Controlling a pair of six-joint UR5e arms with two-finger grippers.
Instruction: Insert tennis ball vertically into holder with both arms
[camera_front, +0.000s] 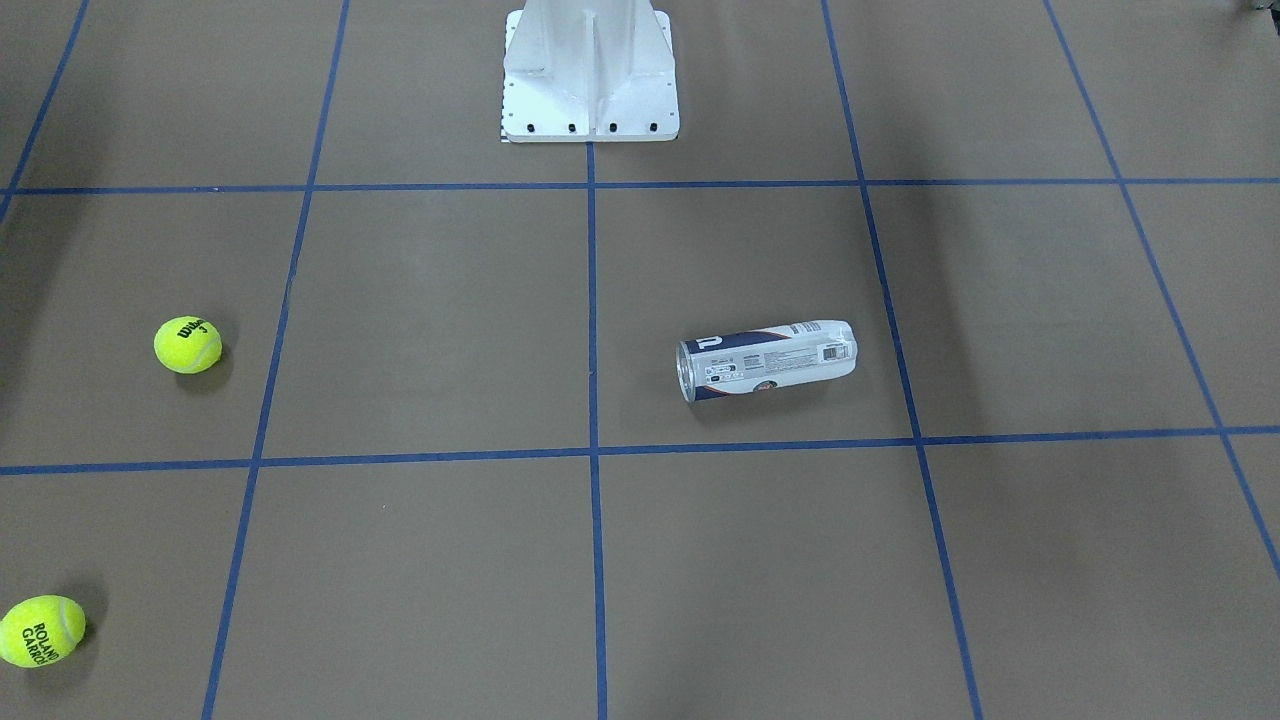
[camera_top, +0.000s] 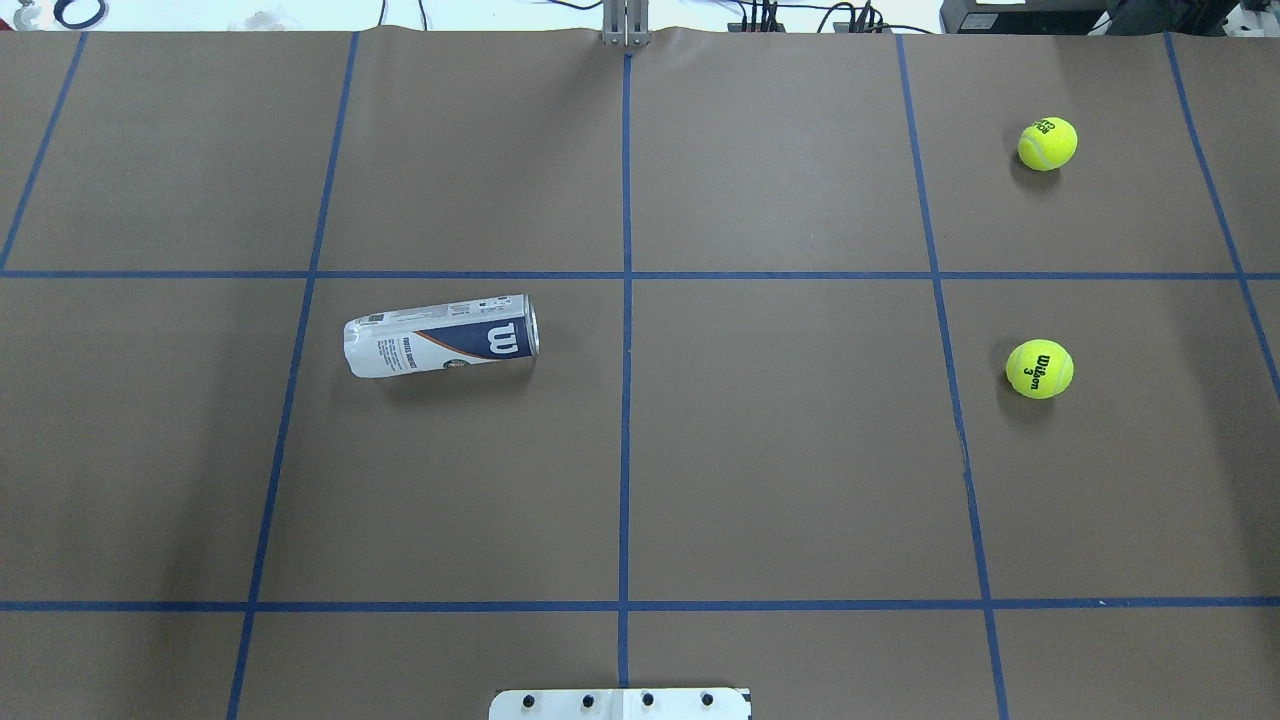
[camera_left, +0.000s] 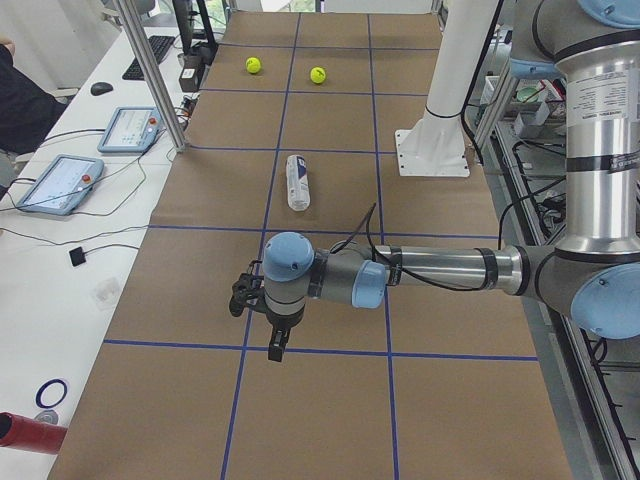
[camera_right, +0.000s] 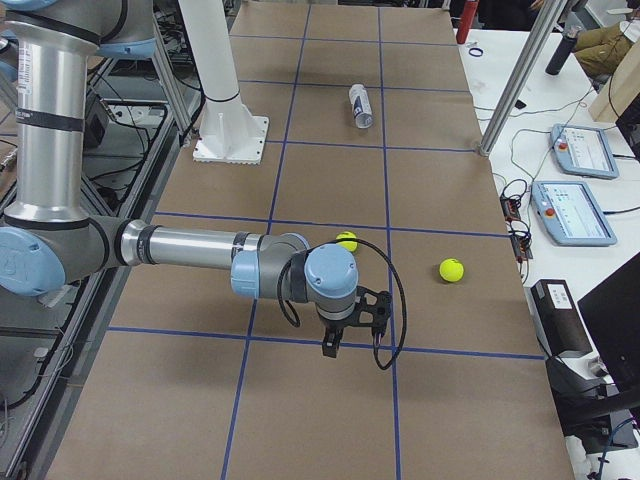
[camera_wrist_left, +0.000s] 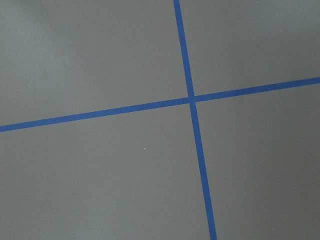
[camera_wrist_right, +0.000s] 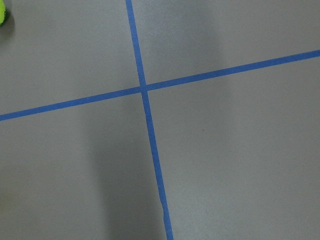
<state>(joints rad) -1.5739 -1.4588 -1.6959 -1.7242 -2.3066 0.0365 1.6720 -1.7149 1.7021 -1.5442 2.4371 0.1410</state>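
**A:** Right at the start, I'd say, with nothing done yet. The holder (camera_top: 440, 335) lies flat on its side on the left half of the table (camera_top: 780, 470), silver rim towards the centre line, and it looks empty.

**B:** And both balls sit on the right half, well apart from it. The Wilson ball (camera_top: 1039, 369) is the nearer one, the second ball (camera_top: 1047, 143) is far out.

**A:** The left gripper (camera_left: 268, 330) hangs over bare paper, well short of the holder. The right gripper (camera_right: 345, 335) hangs well away from the Wilson ball.

**B:** Are they open or closed?

**A:** Both open, though they show only in the side views. No object shows at either.

**B:** So it's all ahead: stand the holder upright, steady it, pick up a ball and lower it in.
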